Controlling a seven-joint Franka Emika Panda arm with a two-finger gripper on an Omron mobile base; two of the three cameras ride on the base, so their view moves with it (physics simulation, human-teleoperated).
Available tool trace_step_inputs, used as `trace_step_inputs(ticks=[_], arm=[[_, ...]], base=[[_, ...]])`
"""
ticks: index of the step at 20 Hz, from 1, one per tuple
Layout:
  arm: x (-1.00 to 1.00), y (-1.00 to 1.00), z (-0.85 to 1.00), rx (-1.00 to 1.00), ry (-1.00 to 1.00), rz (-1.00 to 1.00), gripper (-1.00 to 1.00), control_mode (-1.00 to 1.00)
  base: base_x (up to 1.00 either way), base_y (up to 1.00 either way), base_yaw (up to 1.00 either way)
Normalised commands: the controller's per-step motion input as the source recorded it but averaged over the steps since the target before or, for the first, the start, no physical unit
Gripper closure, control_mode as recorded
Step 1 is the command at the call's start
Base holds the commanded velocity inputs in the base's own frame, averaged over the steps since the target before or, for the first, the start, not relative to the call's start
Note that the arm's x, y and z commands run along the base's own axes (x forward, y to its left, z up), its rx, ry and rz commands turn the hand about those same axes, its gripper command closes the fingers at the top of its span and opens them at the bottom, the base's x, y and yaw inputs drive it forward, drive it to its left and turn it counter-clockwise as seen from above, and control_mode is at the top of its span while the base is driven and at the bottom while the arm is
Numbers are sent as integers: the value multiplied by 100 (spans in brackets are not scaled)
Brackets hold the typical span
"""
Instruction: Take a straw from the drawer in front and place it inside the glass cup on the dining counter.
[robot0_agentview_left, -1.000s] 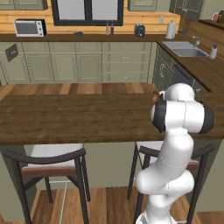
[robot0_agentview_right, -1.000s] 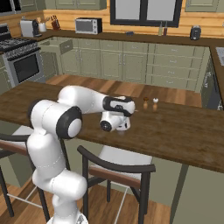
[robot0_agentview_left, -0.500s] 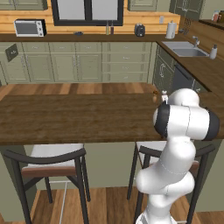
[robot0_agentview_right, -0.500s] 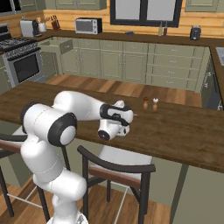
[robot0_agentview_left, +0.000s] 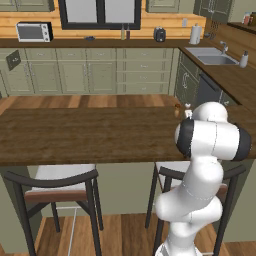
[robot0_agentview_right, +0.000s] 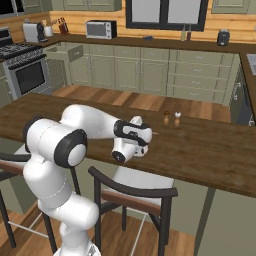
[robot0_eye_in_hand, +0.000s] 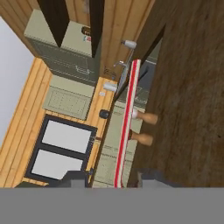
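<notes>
In the right base view, the gripper (robot0_agentview_right: 146, 134) sits mid-frame, low over the dining counter (robot0_agentview_right: 210, 150), whose near edge runs toward the lower right above two stools (robot0_agentview_right: 131, 189); bare slab lies open right of the hand. Two small brown and white shakers (robot0_agentview_right: 171, 118) stand beyond it. In the hand view the straw (robot0_eye_in_hand: 126, 122) runs from between the fingertips (robot0_eye_in_hand: 74, 178) up the centre; whether they pinch it cannot be told. Farther back, sage cabinets and a microwave (robot0_agentview_right: 101, 29) line the upper frame.
</notes>
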Motion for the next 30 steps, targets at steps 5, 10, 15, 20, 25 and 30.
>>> trace_step_inputs(ticks=[5,10,15,20,25,30], arm=[[0,0,14,0,0,0,-100,-100],[0,0,34,0,4,0,-100,-100],[-7,-3,46,0,19,-3,-100,-100],[-18,-1,41,0,33,-10,-100,-100],[-9,0,17,0,37,-11,-100,-100],[22,0,-1,-1,33,-2,-100,-100]], base=[[0,0,0],[0,0,0],[0,0,0],[0,0,0],[0,0,0],[0,0,0]])
